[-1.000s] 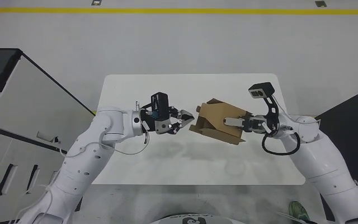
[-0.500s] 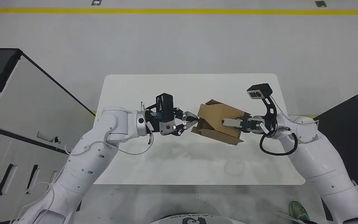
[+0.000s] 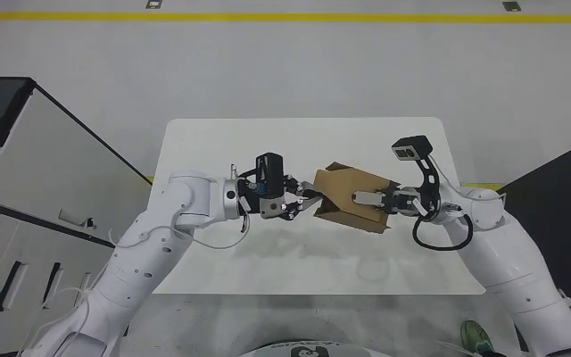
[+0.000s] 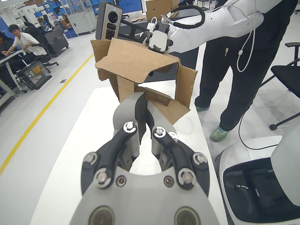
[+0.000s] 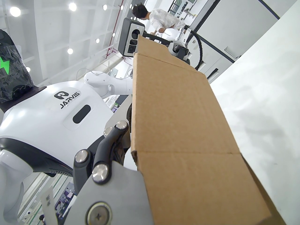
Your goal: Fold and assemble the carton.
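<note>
Since the carton [image 3: 343,189] is light, crease-prone cardboard, hold stiff panels: your right pincer [image 3: 363,195] clamps its wall above the table [image 3: 214,147]; your left pincer [image 4: 143,111], closed, touches the near flap.

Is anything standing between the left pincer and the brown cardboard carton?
Nothing visible does. The left pincer is right at a lower flap of the brown cardboard carton, which the right pincer holds at the far side.

White table [image 3: 384,143], rounded corners, stands on grey floor [image 3: 268,62] with a yellow line [image 3: 285,17]. carton [image 3: 352,205] sits over its middle-right; can't tell if it touches the top.
</note>
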`<action>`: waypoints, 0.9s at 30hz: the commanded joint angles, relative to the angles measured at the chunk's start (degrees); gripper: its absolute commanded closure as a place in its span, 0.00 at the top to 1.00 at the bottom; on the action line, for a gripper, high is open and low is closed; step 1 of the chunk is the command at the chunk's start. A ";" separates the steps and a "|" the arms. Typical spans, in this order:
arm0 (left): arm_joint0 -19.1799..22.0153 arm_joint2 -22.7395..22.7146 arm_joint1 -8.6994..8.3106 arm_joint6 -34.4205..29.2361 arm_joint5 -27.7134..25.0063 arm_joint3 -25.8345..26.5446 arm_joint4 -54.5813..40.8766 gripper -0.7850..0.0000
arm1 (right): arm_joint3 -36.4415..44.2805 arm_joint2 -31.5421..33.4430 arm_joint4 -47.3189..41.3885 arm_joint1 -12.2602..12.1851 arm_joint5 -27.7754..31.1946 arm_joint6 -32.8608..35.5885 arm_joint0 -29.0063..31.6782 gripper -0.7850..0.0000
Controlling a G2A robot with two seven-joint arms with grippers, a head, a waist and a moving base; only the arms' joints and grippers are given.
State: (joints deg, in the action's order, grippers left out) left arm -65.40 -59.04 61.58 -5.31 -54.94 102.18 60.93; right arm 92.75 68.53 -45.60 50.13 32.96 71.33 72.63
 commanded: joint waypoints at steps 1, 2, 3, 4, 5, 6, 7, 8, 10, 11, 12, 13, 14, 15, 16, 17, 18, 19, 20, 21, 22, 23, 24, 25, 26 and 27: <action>0.15 0.19 0.04 -0.02 -0.02 -0.05 0.03 0.00 | 0.17 0.14 -0.03 0.05 -0.03 0.03 0.15 0.00; 0.20 0.26 0.05 0.09 -0.06 -0.07 -0.05 0.00 | 0.28 0.20 -0.02 0.07 -0.09 0.09 0.23 0.00; 0.26 0.31 0.06 0.10 -0.07 -0.11 0.00 0.00 | 0.32 0.28 -0.12 0.09 -0.15 0.15 0.32 0.00; 0.31 0.36 0.07 0.06 -0.06 -0.11 0.06 0.00 | 0.37 0.35 -0.19 0.12 -0.17 0.17 0.39 0.00; 0.35 0.42 0.08 0.06 -0.15 -0.11 0.02 0.00 | 0.41 0.42 -0.18 0.15 -0.21 0.21 0.44 0.00; 0.44 0.44 0.08 -0.06 -0.18 -0.10 0.09 0.00 | 0.50 0.47 -0.16 0.17 -0.27 0.28 0.48 0.00; 0.52 0.49 0.08 -0.20 -0.24 0.00 0.22 0.00 | 0.55 0.51 -0.14 0.20 -0.32 0.32 0.52 0.00; 0.54 0.54 0.09 -0.19 -0.21 0.02 0.16 0.00 | 0.61 0.54 -0.12 0.24 -0.34 0.34 0.56 0.00; 0.57 0.64 0.10 -0.33 -0.05 0.05 0.21 0.00 | 0.72 0.49 0.01 0.33 -0.33 0.33 0.63 0.00; 0.57 0.73 0.12 -0.44 0.06 0.11 0.25 0.00 | 0.75 0.41 -0.03 0.38 -0.34 0.34 0.68 0.00; 0.57 0.86 0.13 -0.56 0.04 0.17 0.29 0.00 | 0.78 0.35 -0.03 0.44 -0.29 0.29 0.71 0.00; 0.60 0.96 0.13 -0.75 0.02 0.20 0.37 0.00 | 0.77 0.31 0.00 0.49 -0.27 0.27 0.74 0.00; 0.66 1.06 0.13 -1.00 -0.04 0.36 0.57 0.00 | 0.77 0.30 -0.08 0.53 -0.25 0.25 0.76 0.00; 0.64 1.14 0.14 -1.07 0.05 0.47 0.55 0.00 | 0.73 0.32 -0.08 0.58 -0.20 0.20 0.78 0.00; 0.65 1.18 0.14 -1.18 0.11 0.62 0.60 0.00 | 0.76 0.31 -0.03 0.63 -0.19 0.19 0.80 0.00; 0.68 1.18 0.13 -1.37 0.22 0.76 0.82 0.00 | 0.79 0.31 0.02 0.67 -0.18 0.18 0.81 0.00; 0.64 1.20 0.12 -1.47 0.29 0.86 0.93 0.00 | 0.86 0.31 -0.01 0.72 -0.14 0.14 0.84 0.00; 0.61 1.21 0.12 -1.50 0.34 0.93 0.94 0.00 | 0.89 0.30 -0.03 0.76 -0.14 0.14 0.88 0.00; 0.59 1.19 0.11 -1.49 0.47 1.02 0.98 0.00 | 0.92 0.31 -0.14 0.81 -0.11 0.11 0.93 0.00; 0.52 1.13 0.11 -1.53 0.79 1.04 1.03 0.00 | 0.95 0.34 -0.16 0.85 -0.07 0.07 0.97 0.00; 0.42 1.12 0.12 -1.48 1.07 1.20 1.02 0.00 | 1.01 0.36 -0.17 0.89 -0.05 0.04 1.03 0.00; 0.28 1.09 0.12 -1.45 1.46 1.21 0.98 0.00 | 1.08 0.36 -0.33 0.94 -0.02 0.02 1.12 0.00; 0.11 1.00 0.11 -1.64 2.09 1.21 0.97 0.00 | 1.15 0.35 -0.54 0.99 0.00 0.00 1.22 0.00; -0.05 0.94 0.11 -1.61 2.43 1.30 0.73 0.00 | 1.20 0.38 -0.60 1.03 -0.02 0.02 1.30 0.00; -0.21 0.81 0.10 -1.59 2.79 1.23 0.49 0.00 | 1.25 0.40 -0.74 1.07 -0.03 0.03 1.41 0.00; -0.37 0.63 0.08 -1.74 3.32 1.19 0.37 0.00 | 1.30 0.43 -0.96 1.12 -0.05 0.05 1.53 0.00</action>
State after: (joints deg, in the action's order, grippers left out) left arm -65.60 -58.23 61.68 -6.94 -52.14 103.43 61.47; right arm 94.00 68.93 -46.36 51.21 32.94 71.34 74.06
